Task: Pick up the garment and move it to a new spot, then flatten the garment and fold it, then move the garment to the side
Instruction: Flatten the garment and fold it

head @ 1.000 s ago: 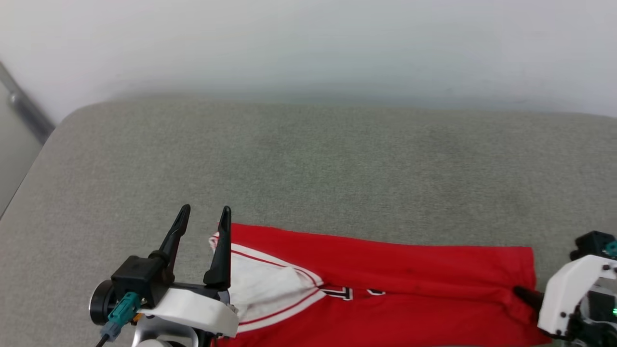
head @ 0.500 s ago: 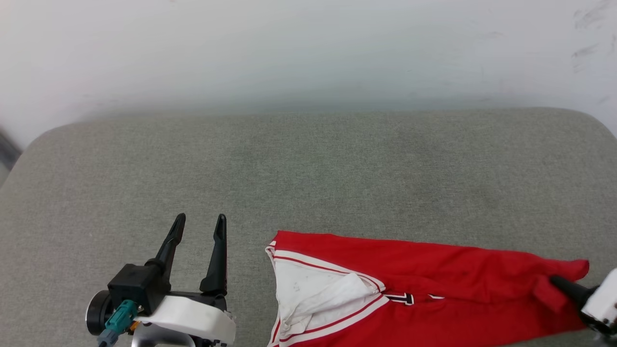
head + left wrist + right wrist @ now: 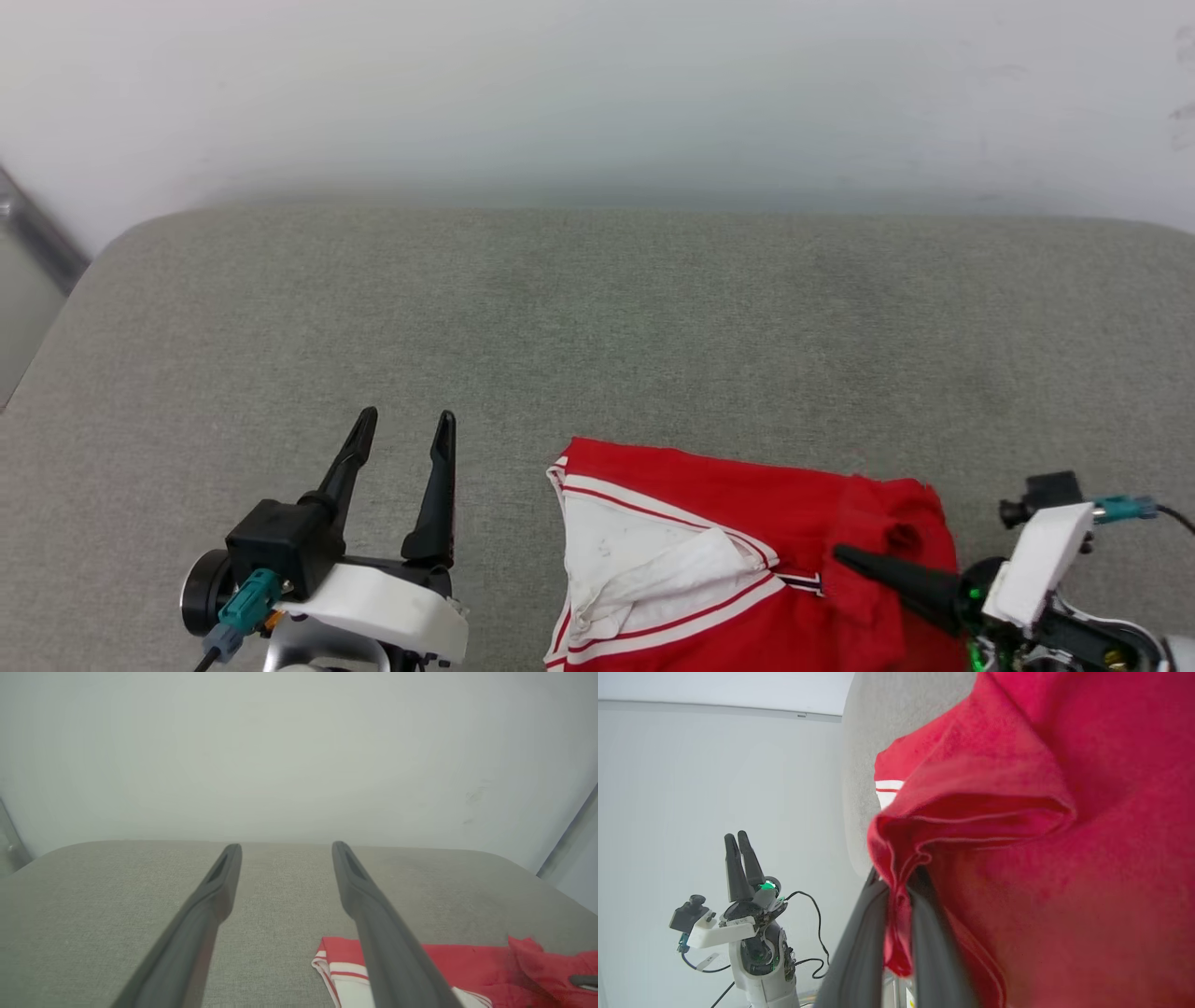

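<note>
Grey fabric cushion [image 3: 597, 317] spans head view. Left gripper [image 3: 408, 417] at lower left, fingers pointing away from robot, spread wide, nothing between them. Garment [image 3: 738, 509] lies on cushion right of it, apart, white panel up, right end bunched. Right gripper [image 3: 845, 557] enters from lower right, fingers pointing left, pinched tight on red fold.

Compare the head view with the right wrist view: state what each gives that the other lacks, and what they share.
Head view: the garment spread on the grey cushion, with its white panel and black lettering. Right wrist view: up close, a red fold clamped between the fingers of the right gripper. Both: the garment, the cushion, and the left gripper, open and apart from the cloth.
</note>
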Available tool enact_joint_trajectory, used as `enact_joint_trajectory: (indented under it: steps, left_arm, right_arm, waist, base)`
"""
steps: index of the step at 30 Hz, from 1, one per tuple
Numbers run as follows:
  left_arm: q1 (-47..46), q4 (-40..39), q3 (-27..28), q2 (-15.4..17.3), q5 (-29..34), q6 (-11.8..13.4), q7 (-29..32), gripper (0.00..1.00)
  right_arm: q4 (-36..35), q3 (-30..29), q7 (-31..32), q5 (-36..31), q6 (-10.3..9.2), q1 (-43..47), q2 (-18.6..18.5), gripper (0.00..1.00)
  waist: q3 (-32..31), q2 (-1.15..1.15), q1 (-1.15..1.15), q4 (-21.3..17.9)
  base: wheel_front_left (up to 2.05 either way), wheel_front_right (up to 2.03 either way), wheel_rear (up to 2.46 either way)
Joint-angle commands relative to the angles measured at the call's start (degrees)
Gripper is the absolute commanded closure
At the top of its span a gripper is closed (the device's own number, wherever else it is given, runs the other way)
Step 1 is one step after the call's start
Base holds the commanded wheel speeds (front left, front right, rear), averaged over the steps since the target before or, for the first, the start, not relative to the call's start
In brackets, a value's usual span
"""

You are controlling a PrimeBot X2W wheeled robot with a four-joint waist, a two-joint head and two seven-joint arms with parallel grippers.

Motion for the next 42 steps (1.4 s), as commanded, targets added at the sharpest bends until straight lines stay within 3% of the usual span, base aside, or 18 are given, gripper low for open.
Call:
enact_joint_trajectory:
  steps: [1, 9, 12, 13, 14, 15, 16, 21, 25, 33, 37, 42]
  left_arm:
    - [-1.08, 0.08, -0.14, 0.11, 0.06, -0.10, 0.06, 0.00]
    - [-2.62, 0.42, -0.83, -0.59, 0.03, -0.70, -0.05, 0.00]
    - [-3.27, 0.61, -1.19, -0.97, 0.09, -1.03, -0.18, 0.00]
    - [-3.49, 0.73, -1.24, -1.15, -0.04, -1.01, -0.19, 0.00]
    - [-3.67, 0.87, -1.33, -1.22, -0.10, -1.12, -0.26, 0.00]
    - [-3.92, 1.08, -1.40, -1.15, 0.02, -1.28, -0.28, 0.00]
    - [-4.09, 1.26, -1.42, -1.15, 0.05, -1.41, -0.44, 0.00]
    - [-4.65, 2.19, -1.24, -1.19, 0.04, -1.39, -0.89, 0.00]
    - [-4.31, 2.54, -0.71, -1.01, -0.19, -0.86, -1.22, 0.00]
    - [-3.35, 2.43, -0.46, -1.08, -0.42, -0.18, -1.58, 0.00]
    - [-2.52, 2.72, 0.04, -0.85, -0.77, 0.38, -1.81, 0.00]
    - [-1.33, 3.46, 0.76, -0.68, -1.33, 0.88, -2.24, 0.00]
  right_arm:
    - [0.88, 2.59, -1.18, 2.32, -0.02, -0.39, 0.16, 1.00]
    - [4.37, 19.80, -10.91, 11.28, -0.02, -4.56, 0.13, 1.00]
    - [5.54, 24.60, -14.87, 10.55, -0.02, -6.40, 0.14, 1.00]
    - [6.07, 25.85, -16.04, 10.17, -0.02, -6.88, 0.14, 0.93]
    - [6.73, 26.88, -17.00, 9.26, -0.02, -7.24, 0.14, 0.63]
    - [7.21, 27.88, -17.96, 8.19, -0.02, -7.77, 0.14, 0.15]
    - [7.42, 28.77, -18.79, 7.73, -0.02, -8.23, 0.14, 0.00]
    - [6.70, 32.07, -21.62, 6.18, -0.02, -9.46, -0.11, 0.00]
    - [2.85, 35.68, -23.31, 3.67, -0.02, -10.13, -2.64, 0.00]
    - [-5.00, 42.54, -31.42, -9.82, -0.02, -12.02, -11.74, 0.00]
    - [-4.77, 40.49, -38.55, -21.00, -0.02, -11.30, -15.28, 0.00]
    - [-4.85, 31.73, -44.95, -34.34, -0.02, -7.56, -16.58, 0.00]
  waist:
    - [0.55, 0.00, 0.00, 1.00]
    - [2.81, 0.00, 0.00, 4.02]
    - [3.92, 0.00, 0.00, 5.09]
    - [4.23, 0.00, 0.00, 5.36]
    - [4.52, 0.00, 0.00, 5.60]
    - [4.80, 0.00, 0.00, 5.78]
    - [4.98, 0.00, 0.00, 5.85]
    - [5.27, 0.00, 0.00, 5.70]
    - [4.84, 0.00, 0.00, 4.68]
    - [3.86, 0.00, 0.00, 2.39]
    - [2.91, 0.00, 0.00, 0.91]
    - [1.87, 0.00, 0.00, -1.07]
  base:
    - [0.00, 0.00, 0.00]
    - [0.00, 0.00, 0.00]
    - [0.00, 0.00, 0.00]
    - [0.00, 0.00, 0.00]
    - [0.00, 0.00, 0.00]
    - [0.00, 0.00, 0.00]
    - [0.00, 0.00, 0.00]
    - [0.00, 0.00, 0.00]
    - [0.00, 0.00, 0.00]
    - [0.00, 0.00, 0.00]
    - [0.00, 0.00, 0.00]
    - [0.00, 0.00, 0.00]
